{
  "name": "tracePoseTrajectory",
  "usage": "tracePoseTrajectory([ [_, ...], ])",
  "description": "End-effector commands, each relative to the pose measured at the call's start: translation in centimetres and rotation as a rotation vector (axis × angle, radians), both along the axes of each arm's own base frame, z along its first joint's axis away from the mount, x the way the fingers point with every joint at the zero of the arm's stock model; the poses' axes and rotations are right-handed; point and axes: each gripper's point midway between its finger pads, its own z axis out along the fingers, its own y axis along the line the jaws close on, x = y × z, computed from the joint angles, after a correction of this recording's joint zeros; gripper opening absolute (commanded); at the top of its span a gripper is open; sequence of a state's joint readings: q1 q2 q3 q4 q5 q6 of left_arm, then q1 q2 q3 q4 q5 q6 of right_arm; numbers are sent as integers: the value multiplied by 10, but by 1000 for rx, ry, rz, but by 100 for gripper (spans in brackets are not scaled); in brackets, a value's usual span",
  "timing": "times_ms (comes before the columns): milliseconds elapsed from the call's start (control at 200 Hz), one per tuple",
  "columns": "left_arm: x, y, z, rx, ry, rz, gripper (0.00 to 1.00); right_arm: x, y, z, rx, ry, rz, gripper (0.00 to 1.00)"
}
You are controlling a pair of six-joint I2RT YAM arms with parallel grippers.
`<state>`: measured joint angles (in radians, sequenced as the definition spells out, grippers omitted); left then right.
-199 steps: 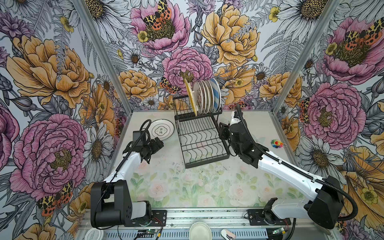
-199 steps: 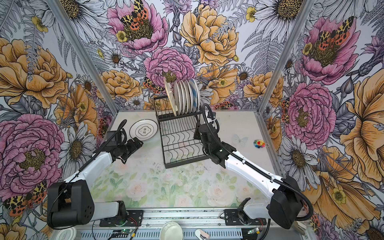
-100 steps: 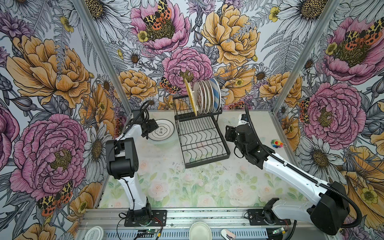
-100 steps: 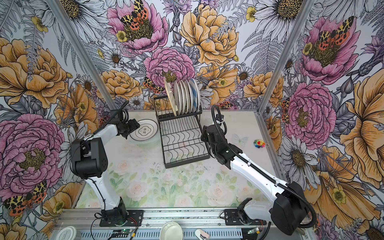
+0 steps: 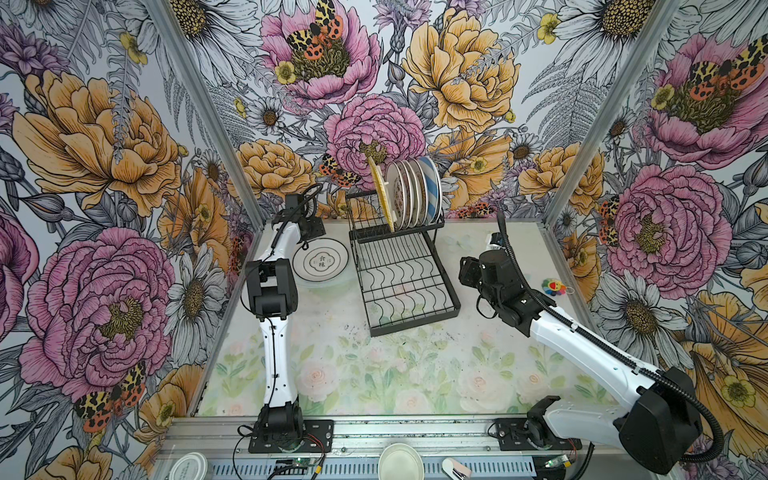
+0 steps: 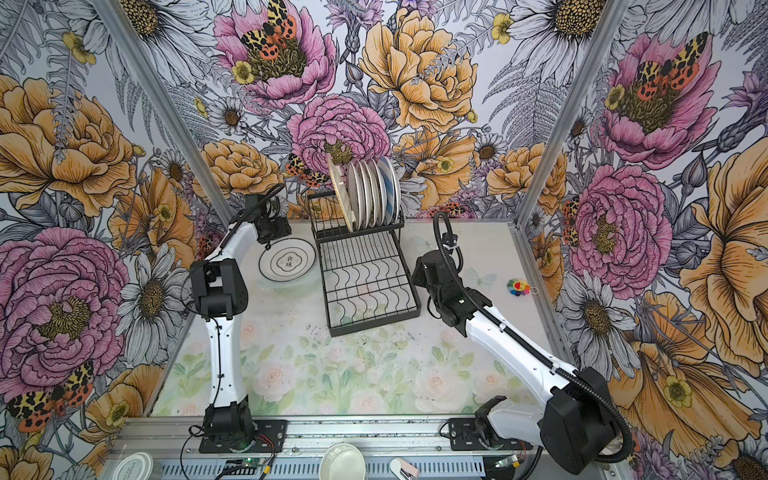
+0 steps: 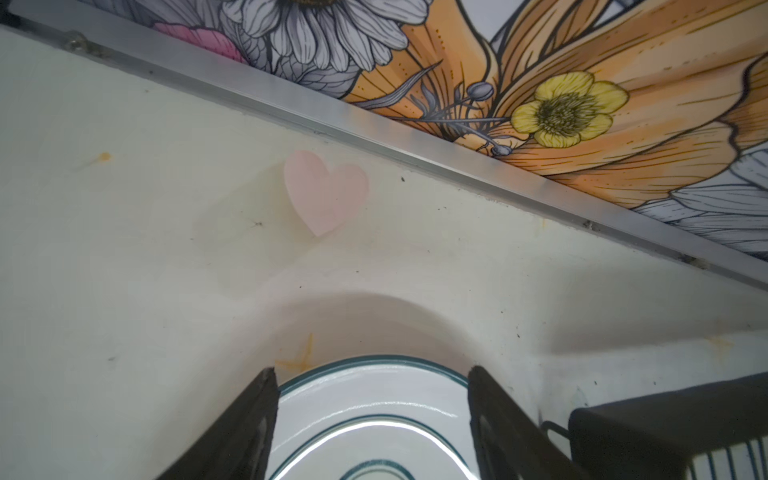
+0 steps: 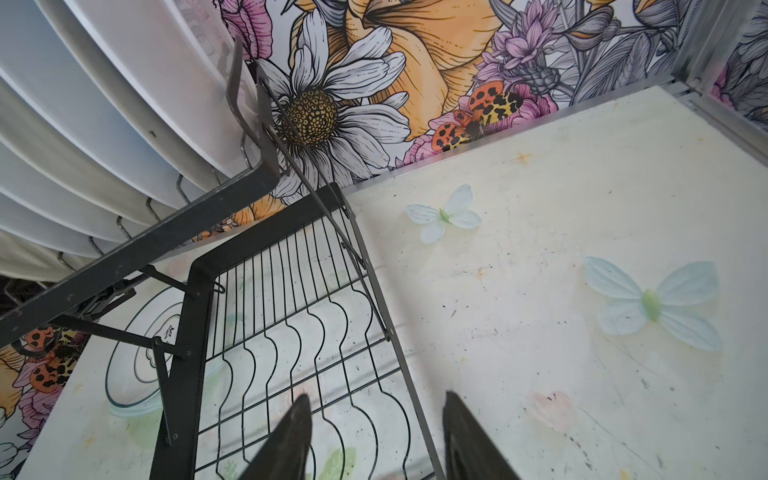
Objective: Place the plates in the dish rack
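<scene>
Left arm point(image 5: 272, 291) reached forward, left fingers point(image 7: 249, 415) spread over plate point(image 5: 320, 261) (right fingers point(image 8: 291, 436) parted, empty)

Left tool point(image 6: 275, 236) at far rim of flat plate point(image 6: 286, 262), beside dish rack point(image 6: 365, 291) with upright plates point(image 6: 370, 193).

Flat plate point(image 5: 320, 262) hemmed between side wall point(image 5: 199, 232) and dish rack point(image 5: 415, 327) (narrow gaps), upper slots beside standing plates point(image 5: 409, 195) open, front table point(image 5: 374, 374) open.
</scene>
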<state>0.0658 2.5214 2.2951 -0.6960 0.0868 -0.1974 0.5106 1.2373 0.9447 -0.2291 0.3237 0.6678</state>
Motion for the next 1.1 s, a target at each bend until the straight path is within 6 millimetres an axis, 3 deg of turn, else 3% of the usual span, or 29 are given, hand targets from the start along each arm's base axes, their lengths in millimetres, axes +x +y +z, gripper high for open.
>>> tracePoseTrajectory([
  [0,4,-9,-6,-3,29,-50,74,-3,-1,-1,25,13,4,52],
  [335,14,-16,-18,15,37,-84,75,-4,-1,-8,39,39,-2,52],
  [655,-2,-44,-37,10,118,-175,73,-6,-1,-5,58,35,-3,53],
  [1096,-32,-56,-25,5,195,-290,71,-15,-6,3,82,14,-7,54],
])
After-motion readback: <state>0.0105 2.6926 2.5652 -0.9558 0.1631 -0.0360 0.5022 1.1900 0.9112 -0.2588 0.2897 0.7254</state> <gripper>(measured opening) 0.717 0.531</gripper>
